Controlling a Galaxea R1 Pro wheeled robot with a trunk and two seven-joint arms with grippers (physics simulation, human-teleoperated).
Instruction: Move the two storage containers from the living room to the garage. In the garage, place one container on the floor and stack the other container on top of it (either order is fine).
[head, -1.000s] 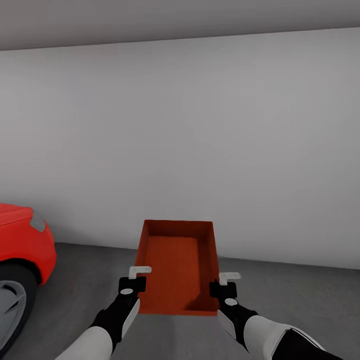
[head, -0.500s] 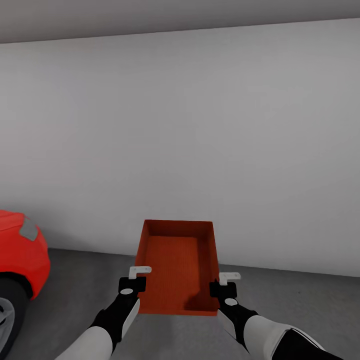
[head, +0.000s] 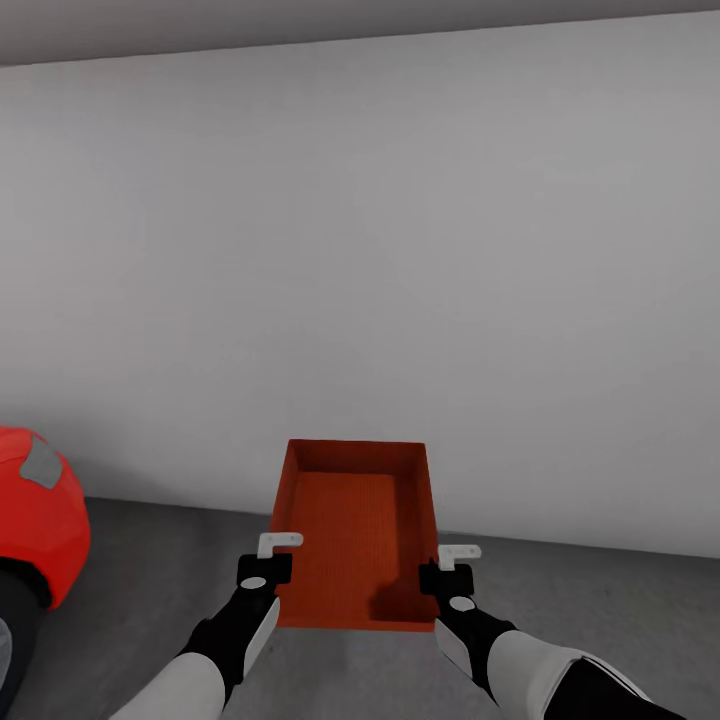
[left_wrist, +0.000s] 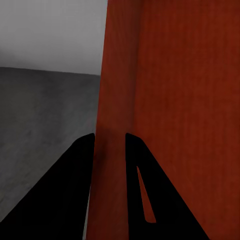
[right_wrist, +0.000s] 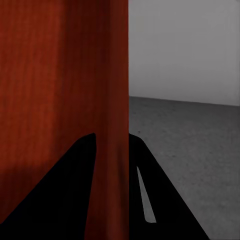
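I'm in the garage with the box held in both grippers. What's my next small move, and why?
Probably lower both arms together to set the storage container on the floor. The left gripper and right gripper each pinch a side wall, the box is held level above bare concrete, the wall is close ahead, and the red car sits off to the left. No second container is in sight to stack on.

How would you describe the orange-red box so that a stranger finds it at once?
Start at the pale grey wall above the dark concrete floor. In front of it, right of the red car, the storage container is held up by the left gripper and right gripper. It is the one open, lidless box.
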